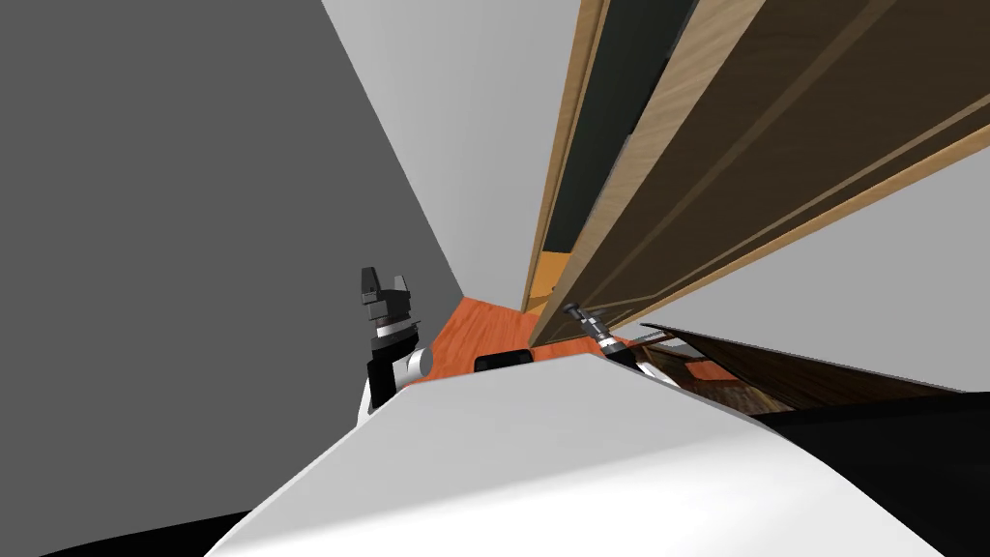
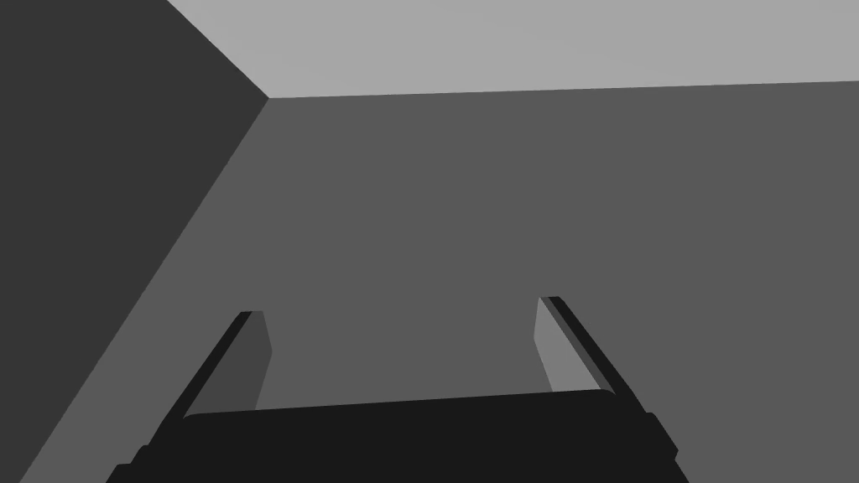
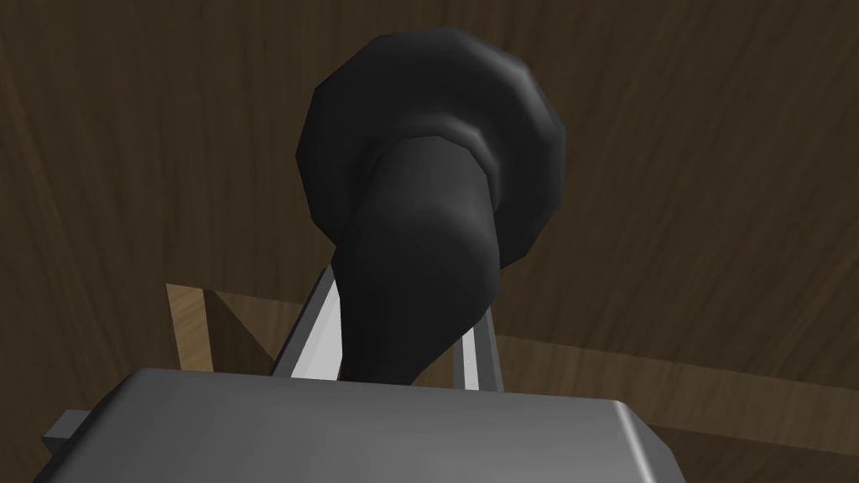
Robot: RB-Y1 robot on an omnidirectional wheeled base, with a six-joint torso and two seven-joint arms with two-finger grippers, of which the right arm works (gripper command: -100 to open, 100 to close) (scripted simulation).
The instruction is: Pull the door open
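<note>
Door (image 1: 793, 145): a tall dark brown panel with a pale wood edge, to the robot's right and ahead. It runs up from the floor just past the right end effector (image 1: 576, 313), whose tip reaches the door's lower edge in the head view. A light wood frame (image 1: 570, 145) stands beside the door, with a dark strip between the frame and the door's pale edge.

Door handle (image 3: 428, 210): a black lever on a round black rose, set against the brown grain of the door. It lies directly between the blades of the right end effector (image 3: 409, 293). Both fingers (image 3: 323, 335) press its sides, so the end effector is clamped on the lever, whose shaft runs down toward the grey body.

Room: a mid-grey wall (image 1: 193, 242) on the robot's left meets a lighter grey wall (image 1: 464, 116) in a corner. An orange-red wood floor (image 1: 474, 334) shows in a narrow wedge at the foot of the door.

Left end effector (image 1: 387, 295): raised beside the chest, well apart from the door, facing the grey wall. In the left wrist view its end effector (image 2: 398, 309) has the blades standing wide apart, with nothing between them.
</note>
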